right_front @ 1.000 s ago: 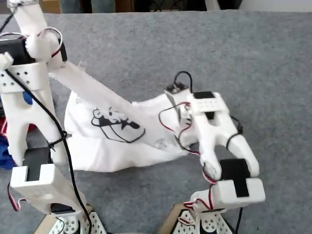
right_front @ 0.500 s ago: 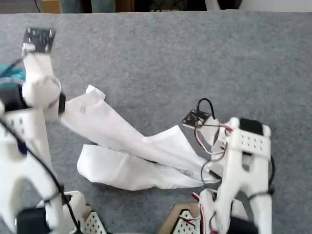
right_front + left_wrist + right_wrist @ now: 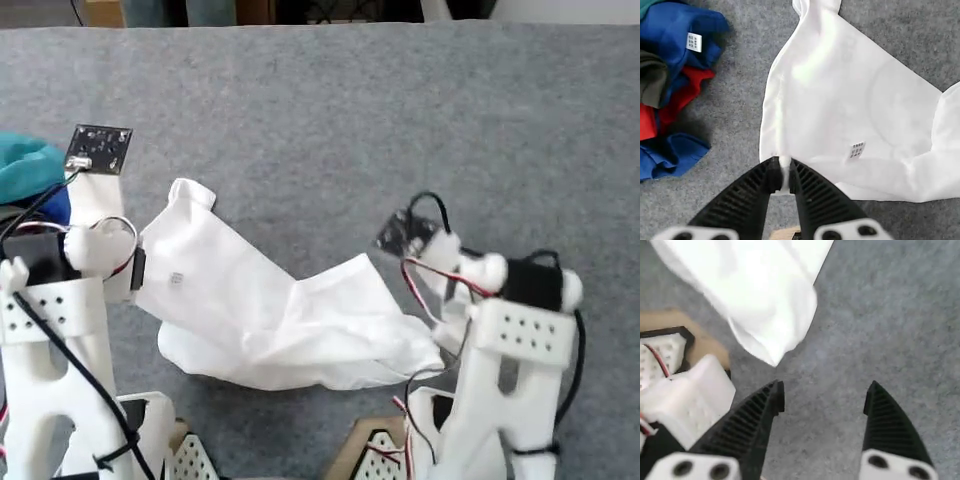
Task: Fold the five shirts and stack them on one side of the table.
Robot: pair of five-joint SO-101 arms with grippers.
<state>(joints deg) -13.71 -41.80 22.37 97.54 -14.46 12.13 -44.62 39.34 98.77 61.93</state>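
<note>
Your left gripper (image 3: 782, 172) pinches the edge of the crumpled white cloth shirt (image 3: 270, 310), with its black fingers pressed on the fabric. Your right gripper (image 3: 824, 396) is spread wide and grips nothing, above the grey felt table (image 3: 400, 100) just beside the shirt's corner. The shirt lies between both arms.

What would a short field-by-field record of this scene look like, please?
Surface: grey table
Shirt in work: white shirt, rumpled, not yet folded flat
Left gripper: shut on the white shirt's edge
Right gripper: open above the table, next to a corner of the white shirt, holding nothing
Other shirts: pile of coloured shirts, blue, red and dark, crumpled beside the white shirt
</note>
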